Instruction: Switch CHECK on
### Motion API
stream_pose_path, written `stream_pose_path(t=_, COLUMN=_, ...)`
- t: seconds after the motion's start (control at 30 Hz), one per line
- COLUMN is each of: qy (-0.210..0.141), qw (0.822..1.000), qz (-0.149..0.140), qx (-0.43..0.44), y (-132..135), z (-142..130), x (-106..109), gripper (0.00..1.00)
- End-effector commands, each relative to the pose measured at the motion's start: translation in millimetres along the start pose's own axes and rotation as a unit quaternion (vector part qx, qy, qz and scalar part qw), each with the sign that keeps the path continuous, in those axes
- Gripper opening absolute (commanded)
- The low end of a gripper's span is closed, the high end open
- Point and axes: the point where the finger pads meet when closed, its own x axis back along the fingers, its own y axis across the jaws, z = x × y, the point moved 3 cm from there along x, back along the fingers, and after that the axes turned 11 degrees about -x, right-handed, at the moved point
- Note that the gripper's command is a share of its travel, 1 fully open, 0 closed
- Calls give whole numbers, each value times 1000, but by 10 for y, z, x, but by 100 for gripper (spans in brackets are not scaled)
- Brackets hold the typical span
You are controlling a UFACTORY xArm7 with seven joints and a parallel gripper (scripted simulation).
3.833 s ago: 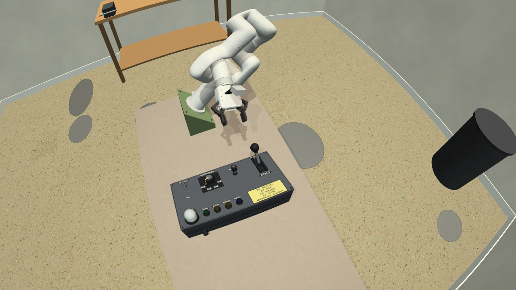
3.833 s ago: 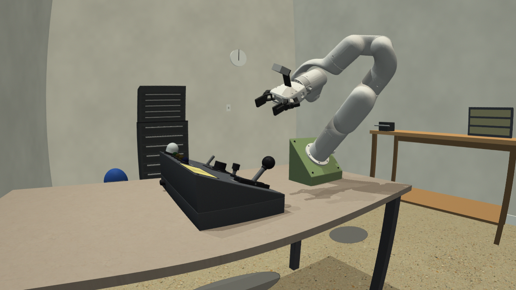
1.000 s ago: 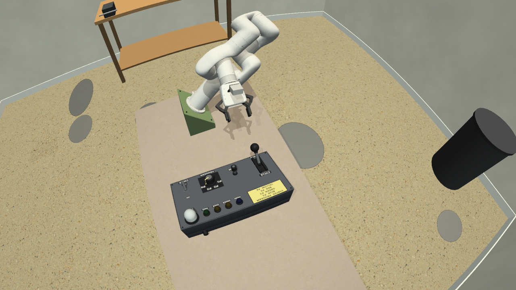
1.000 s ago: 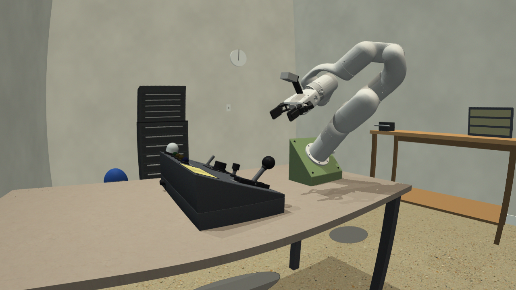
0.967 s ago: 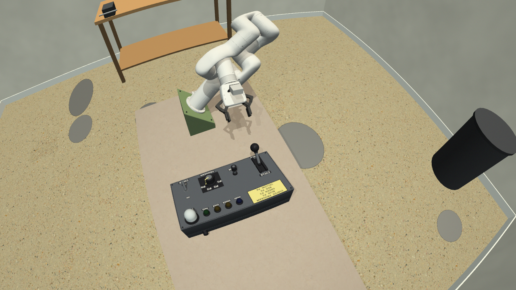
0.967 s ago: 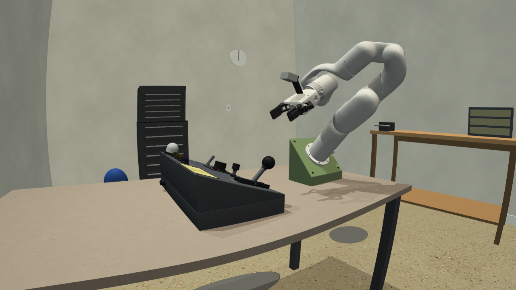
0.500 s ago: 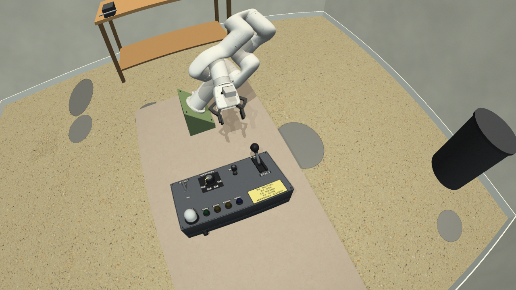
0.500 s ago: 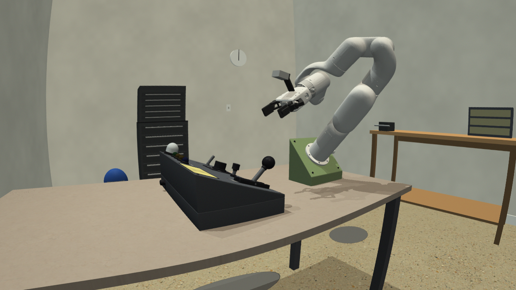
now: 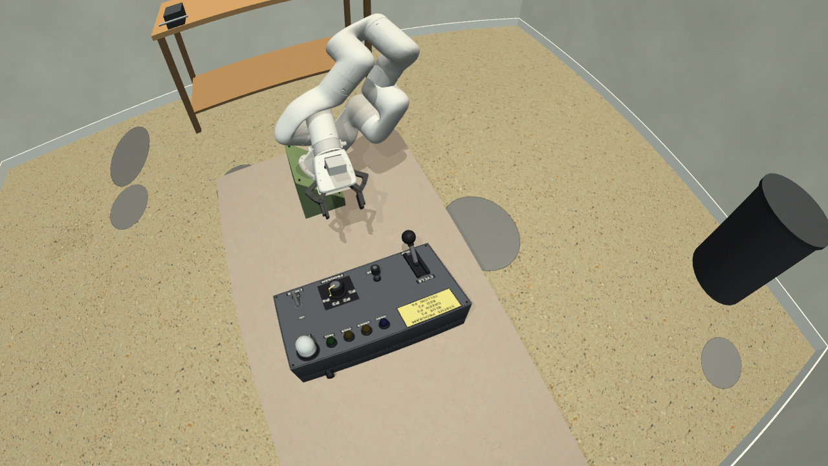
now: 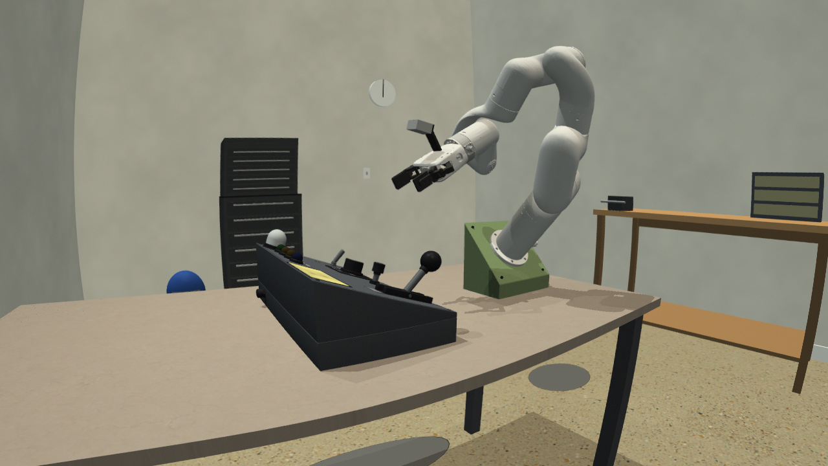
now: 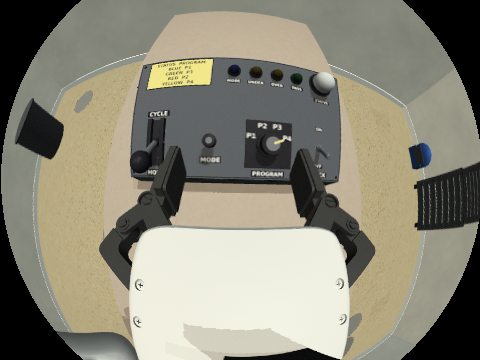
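The dark console (image 9: pixel 370 310) sits on the table, its sloped face up. A small toggle lever (image 9: pixel 297 299) stands at its corner beside the rotary PROGRAM selector (image 9: pixel 334 289); its tiny label seems to read CHECK. In the wrist view the toggle (image 11: pixel 324 152) is at the console's right end, just past my right finger. My gripper (image 9: pixel 343 210) is open and empty. It hangs high above the table, between the arm's base and the console (image 10: pixel 347 301), and apart from it. It also shows in the side view (image 10: pixel 408 184) and the wrist view (image 11: pixel 239 163).
The console also carries a CYCLE lever with a black ball (image 9: pixel 408 236), a MODE knob (image 9: pixel 375 270), a white dome (image 9: pixel 306 345), a row of coloured buttons (image 9: pixel 356 333) and a yellow label (image 9: pixel 432 307). The green arm mount (image 9: pixel 315 185) stands behind. A black bin (image 9: pixel 758 237) is at the right.
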Motion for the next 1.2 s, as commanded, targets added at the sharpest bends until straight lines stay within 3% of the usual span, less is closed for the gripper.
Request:
stream_pose_path(t=0.0, qy=4, qw=1000, qz=6, qx=2, y=424, z=-8, x=-145, gripper=100)
stream_pose_path(t=0.47, qy=2, qw=1000, qz=1, qx=3, y=1259, z=-390, x=-416, gripper=100)
stream_pose_path(t=1.17, qy=1, qw=1000, qz=0, qx=3, y=1326, z=-439, x=-440, gripper=100)
